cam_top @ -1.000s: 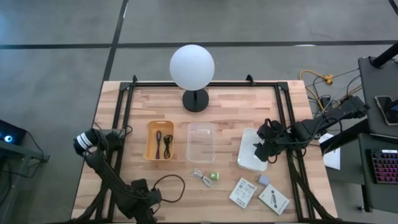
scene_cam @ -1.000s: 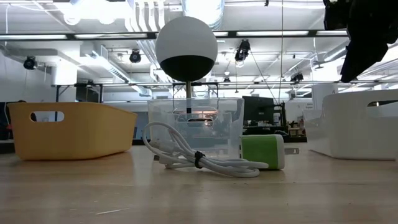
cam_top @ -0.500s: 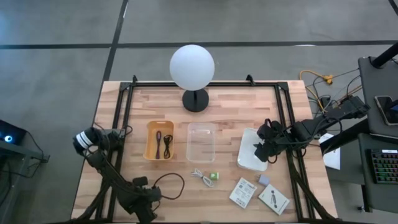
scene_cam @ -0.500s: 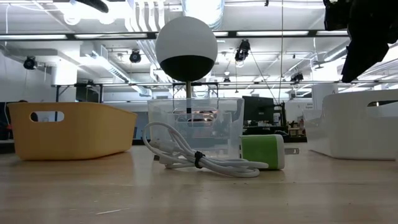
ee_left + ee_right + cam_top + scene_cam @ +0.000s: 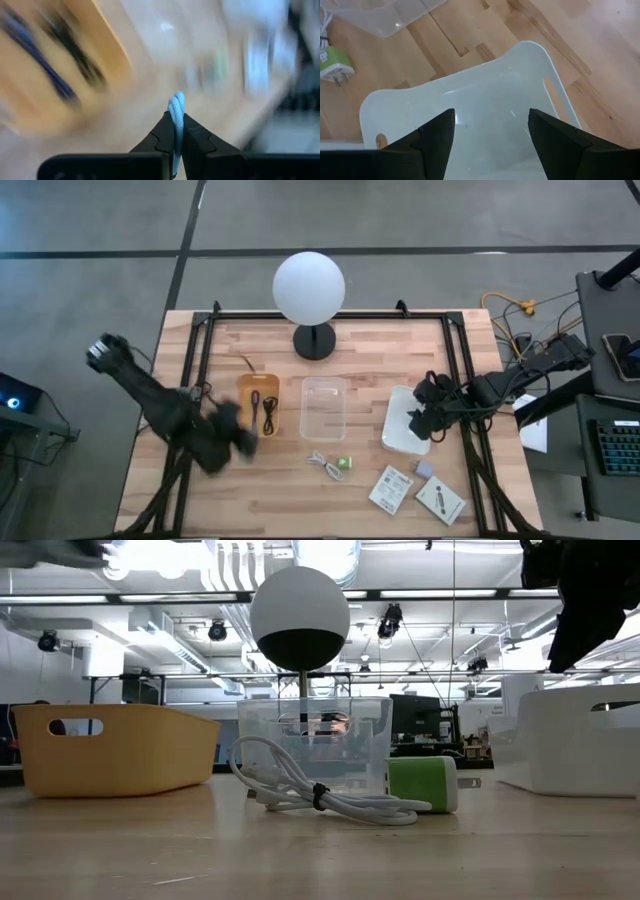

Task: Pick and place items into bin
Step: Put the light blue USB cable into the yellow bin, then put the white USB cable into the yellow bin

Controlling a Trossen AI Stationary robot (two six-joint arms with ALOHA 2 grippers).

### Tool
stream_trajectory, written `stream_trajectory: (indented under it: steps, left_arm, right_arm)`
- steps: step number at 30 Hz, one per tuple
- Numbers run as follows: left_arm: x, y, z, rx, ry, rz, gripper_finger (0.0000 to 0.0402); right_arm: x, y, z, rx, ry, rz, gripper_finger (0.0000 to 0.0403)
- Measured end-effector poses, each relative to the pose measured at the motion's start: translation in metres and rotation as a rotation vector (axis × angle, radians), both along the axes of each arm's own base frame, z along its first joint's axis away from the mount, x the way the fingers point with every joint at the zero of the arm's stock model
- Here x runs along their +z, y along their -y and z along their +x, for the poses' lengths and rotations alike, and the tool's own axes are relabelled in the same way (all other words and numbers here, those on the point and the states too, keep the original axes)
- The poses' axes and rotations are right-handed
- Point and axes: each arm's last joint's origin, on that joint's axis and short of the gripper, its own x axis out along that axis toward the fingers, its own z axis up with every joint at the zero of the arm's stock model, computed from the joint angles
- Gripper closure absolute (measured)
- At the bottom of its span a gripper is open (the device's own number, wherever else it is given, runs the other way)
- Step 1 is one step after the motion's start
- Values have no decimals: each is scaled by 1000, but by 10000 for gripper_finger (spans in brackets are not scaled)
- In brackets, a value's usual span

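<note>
- Cable (image 5: 175, 107), pale blue, sits pinched in our left gripper (image 5: 175, 131); its visible loop points straight out past the fingertips.
- We see that gripper (image 5: 240, 438) just beside the yellow bin (image 5: 243, 406), whose purple stick (image 5: 256, 412) lies along the bin's length.
- Our right gripper (image 5: 490, 131) hangs spread and empty over the white bin (image 5: 470, 80).
- White cable (image 5: 300, 790) and green cube (image 5: 420, 784) lie on the bench (image 5: 320, 850).

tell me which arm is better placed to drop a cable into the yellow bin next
Left. The left gripper is shut on a pale cable beside the yellow bin; the right gripper hangs open above the white bin.
</note>
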Motion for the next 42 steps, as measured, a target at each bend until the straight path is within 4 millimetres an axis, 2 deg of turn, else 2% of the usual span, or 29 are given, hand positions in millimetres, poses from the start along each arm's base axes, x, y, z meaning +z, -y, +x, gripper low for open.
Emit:
stream_trajectory:
  steps: [2,4,7,10,15,18,20,22,24,27,29,31,34,36,42]
  left_arm:
    - [4,-29,-13,107,-3,30,401]
    - [-2,-52,-18,186,-6,17,401]
    - [-25,-77,-20,253,-35,34,401]
    - [-50,-99,-14,311,-26,5,389]
    - [-89,-119,2,264,-4,-69,322]
    - [-98,-128,-2,279,-81,-26,274]
    - [-95,-127,-5,231,-108,-43,247]
    - [-73,-121,0,61,-40,-10,233]
    - [-42,-106,8,-157,88,85,229]
    - [-2,-71,21,-489,229,264,242]
    - [10,-44,35,-677,234,376,258]
    - [6,-17,52,-841,163,464,277]
    - [-19,13,88,-1018,-11,562,297]
    - [-35,25,114,-1088,-106,612,300]
    - [-58,40,176,-1240,-172,703,301]
  right_arm:
    - [0,0,0,-14,4,7,165]
    - [0,0,0,-25,8,13,165]
    - [0,0,0,-39,13,21,165]
    - [0,0,0,-58,19,31,165]
    - [0,0,0,-78,26,43,165]
    - [0,0,0,-101,30,63,165]
    - [0,-1,0,-101,22,87,165]
    - [0,-2,0,-91,12,104,165]
    - [-1,-3,-1,-75,6,104,165]
    - [0,-6,1,-7,15,89,165]
    - [2,-8,3,35,35,85,165]
    - [2,-9,4,54,47,79,165]
    - [2,-8,4,65,45,66,166]
    - [2,-8,4,68,44,65,166]
    - [1,-10,3,94,12,130,165]
